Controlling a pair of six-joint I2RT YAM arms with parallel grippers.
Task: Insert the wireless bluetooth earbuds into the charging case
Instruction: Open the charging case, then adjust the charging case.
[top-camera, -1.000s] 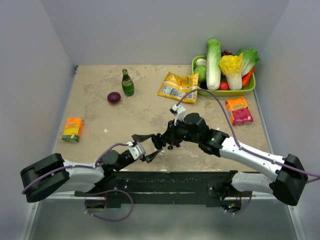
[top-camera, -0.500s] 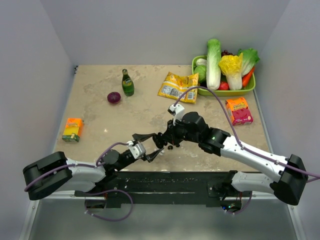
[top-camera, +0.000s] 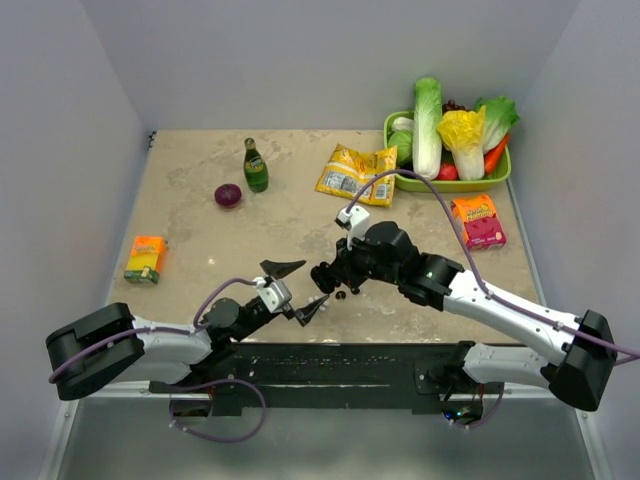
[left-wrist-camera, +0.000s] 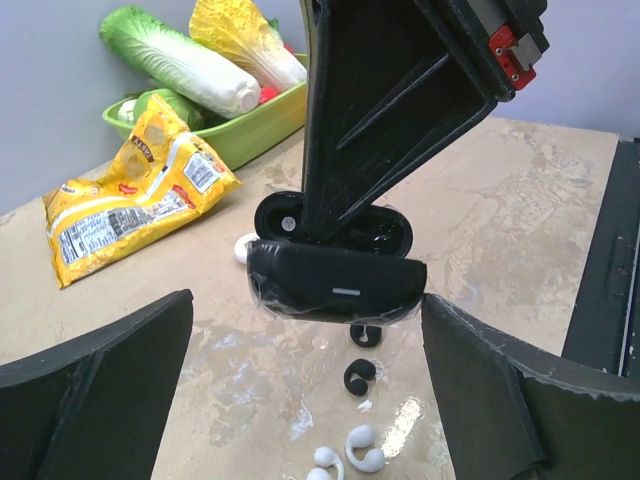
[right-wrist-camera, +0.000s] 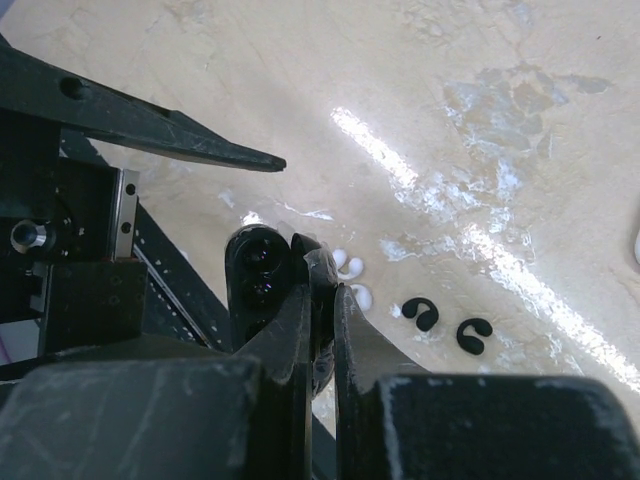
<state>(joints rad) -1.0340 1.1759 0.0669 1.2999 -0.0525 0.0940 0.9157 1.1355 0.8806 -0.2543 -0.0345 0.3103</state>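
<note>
My right gripper (top-camera: 325, 278) is shut on the lid of an open black charging case (left-wrist-camera: 335, 283) wrapped in clear film and holds it above the table; the case also shows in the right wrist view (right-wrist-camera: 258, 280). My left gripper (top-camera: 298, 288) is open wide, its fingers either side of the case and apart from it. Two tiny white earbuds (left-wrist-camera: 362, 450) (right-wrist-camera: 352, 268) lie on the table under the case. Two black earbuds (left-wrist-camera: 358, 376) (right-wrist-camera: 420, 315) lie beside them. A small smooth white thing (left-wrist-camera: 243, 247) shows partly behind the case.
A yellow snack bag (top-camera: 355, 172), a green tray of vegetables (top-camera: 450, 182), a red-pink box (top-camera: 478, 220), a green bottle (top-camera: 255, 166), a red onion (top-camera: 228, 195) and an orange box (top-camera: 146, 259) lie on the table. The black base rail (top-camera: 340, 365) runs along the near edge.
My left gripper's fingers have drawn back a little from the case and stand wider apart. My right gripper still holds the black case in nearly the same place.
</note>
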